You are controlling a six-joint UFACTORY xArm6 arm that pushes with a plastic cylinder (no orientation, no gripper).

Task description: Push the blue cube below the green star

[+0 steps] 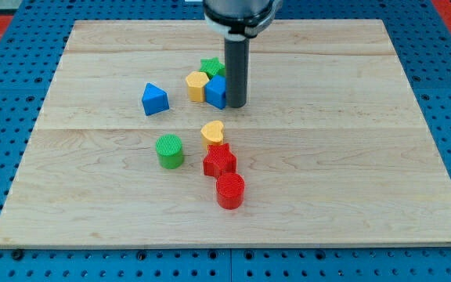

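The blue cube [215, 92] sits near the board's upper middle, touching the yellow block [197, 84] on its left. The green star [211, 67] lies just above the cube, partly hidden behind my rod. My tip [236, 105] rests on the board right against the cube's right side.
A blue triangular block [154, 99] lies to the left. A green cylinder [169, 150], a yellow heart [213, 131], a red star [219, 161] and a red cylinder [229, 190] sit lower in the middle. The wooden board [366, 157] ends at blue pegboard on all sides.
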